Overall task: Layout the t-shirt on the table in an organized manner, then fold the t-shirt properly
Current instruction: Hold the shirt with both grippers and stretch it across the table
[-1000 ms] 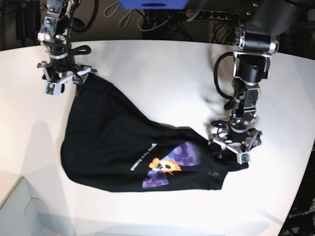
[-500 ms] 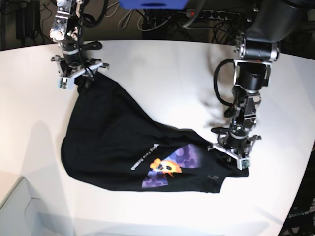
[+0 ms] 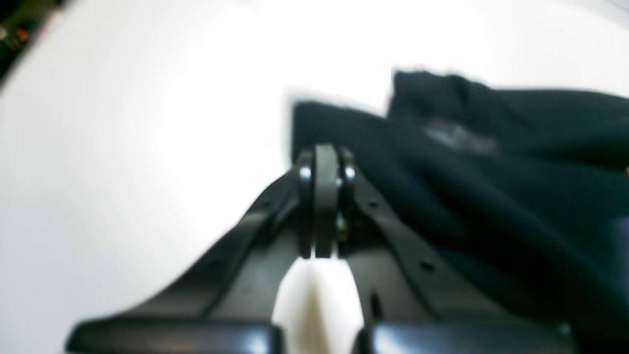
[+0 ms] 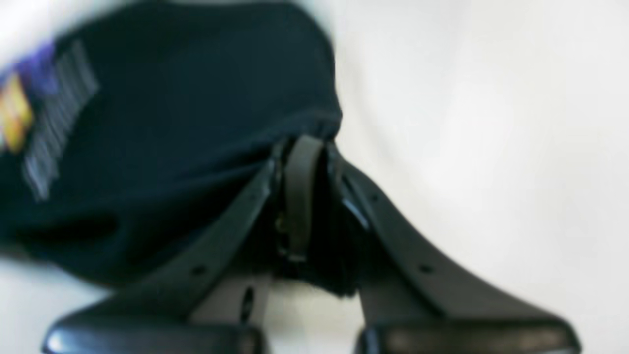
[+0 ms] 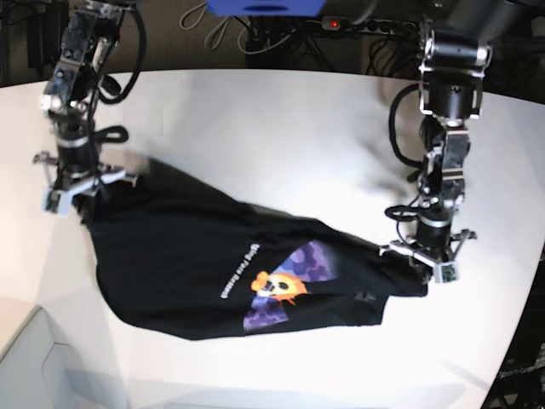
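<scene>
Two tools are pinching the t-shirt (image 5: 230,264) at opposite ends. The left tool (image 5: 423,262) is clenching cloth at the shirt's edge on the base view's right, and its wrist camera is showing the jaws pressed together with black fabric lying just past and beside them. The right tool (image 5: 75,189) is gripping the corner on the base view's left, and its wrist view is showing dark cloth caught between the closed jaws.

The garment is lying on the white counter (image 5: 281,128), toward its near side, as a slanted, lumpy mass. The purple and orange print (image 5: 285,285) is facing up, with a line of white lettering beside it. Sleeves and collar are not reading as separate shapes, and folds are running across the body.

Judging from this, the layout stage is only getting under way: both ends are being held, but the shirt is not yet spread flat or squared up. Stretching it out, smoothing it and laying it straight are all remaining, and no fold is yet looking deliberate.
</scene>
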### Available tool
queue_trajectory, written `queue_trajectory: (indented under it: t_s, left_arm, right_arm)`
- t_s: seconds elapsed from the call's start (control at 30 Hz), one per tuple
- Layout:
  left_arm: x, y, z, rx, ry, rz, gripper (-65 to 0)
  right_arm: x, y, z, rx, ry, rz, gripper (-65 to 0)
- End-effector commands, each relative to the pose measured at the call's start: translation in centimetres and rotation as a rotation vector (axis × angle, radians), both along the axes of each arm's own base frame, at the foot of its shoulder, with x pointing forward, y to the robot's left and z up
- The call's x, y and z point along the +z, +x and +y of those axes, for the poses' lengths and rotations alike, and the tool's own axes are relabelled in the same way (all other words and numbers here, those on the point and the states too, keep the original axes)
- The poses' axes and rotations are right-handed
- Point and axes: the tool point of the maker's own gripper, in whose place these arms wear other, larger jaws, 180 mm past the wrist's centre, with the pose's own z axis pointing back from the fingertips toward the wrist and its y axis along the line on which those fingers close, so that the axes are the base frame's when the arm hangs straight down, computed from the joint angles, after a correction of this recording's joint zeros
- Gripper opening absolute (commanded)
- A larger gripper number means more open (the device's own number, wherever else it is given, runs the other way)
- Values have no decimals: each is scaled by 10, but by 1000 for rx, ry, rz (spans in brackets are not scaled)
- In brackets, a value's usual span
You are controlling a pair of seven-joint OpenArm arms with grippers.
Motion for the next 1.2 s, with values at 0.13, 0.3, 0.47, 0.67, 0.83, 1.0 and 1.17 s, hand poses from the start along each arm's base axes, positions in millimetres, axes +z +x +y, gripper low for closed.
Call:
queue_trajectory:
  t_s: [0.13, 0.3, 0.47, 0.67, 0.83, 1.0, 1.17]
  left_arm:
    - [57, -12, 26, 52, -11, -98, -648]
    - [66, -31, 43, 96, -20, -67, -645]
    - [38, -43, 36, 100, -60, 52, -634]
    - [5, -52, -3, 88, -178, 166, -395]
    - [-1, -50, -41, 57, -259, 171, -294]
    - [-1, -45, -85, -40, -264, 178, -288]
    - [-16, -43, -112, -100, -264, 226, -288]
  right_arm:
    - [67, 33, -28, -31, -67, -102, -650]
    - [112, 65, -34, -31, -71, -153, -650]
    - [132, 94, -52, -53, -41, -104, -650]
    - [58, 84, -62, -61, 15, 111, -641]
    - [10, 58, -59, -60, 30, 226, -469]
    - [-7, 34, -51, -53, 24, 267, -327]
    - [-2, 22, -48, -47, 0, 258, -310]
